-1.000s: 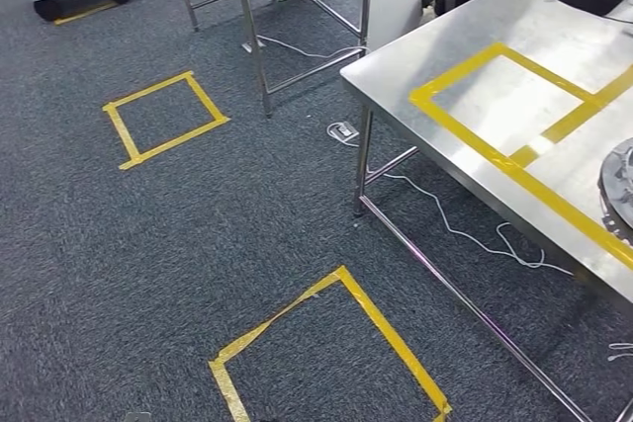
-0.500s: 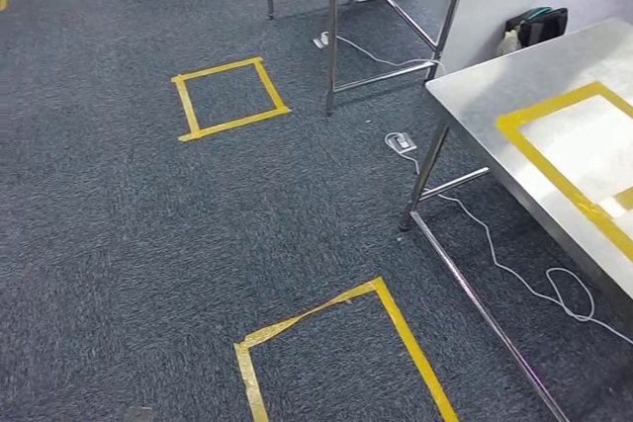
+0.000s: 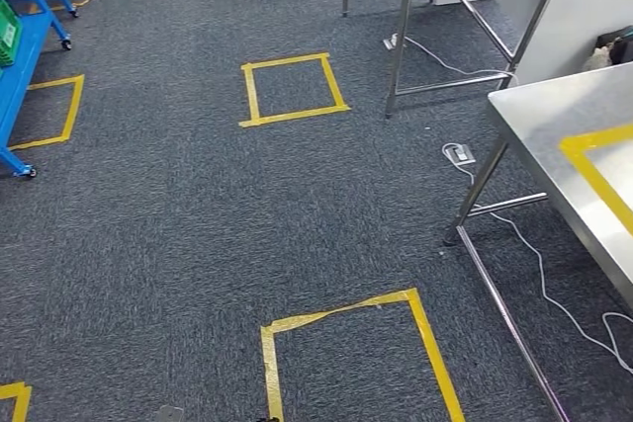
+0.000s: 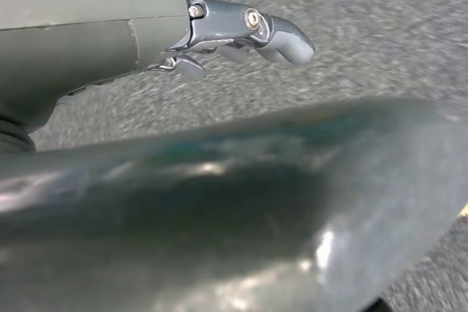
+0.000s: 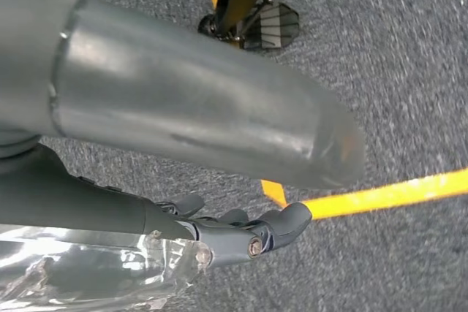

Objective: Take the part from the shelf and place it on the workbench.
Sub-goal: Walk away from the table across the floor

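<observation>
Head view: grey carpet floor (image 3: 171,244) marked with yellow tape squares (image 3: 293,89); a steel desk (image 3: 552,121) with yellow tape stands at right, a blue shelf (image 3: 23,56) with green bins at far left. The part cannot be made out on either. Left hand (image 4: 243,31) hangs over the carpet, fingers extended, holding nothing. Right hand (image 5: 243,235) likewise, fingers extended, empty

The head view swings left: the workbench (image 3: 552,126) slides toward the right edge, and a blue shelf (image 3: 23,42) enters at left.
</observation>
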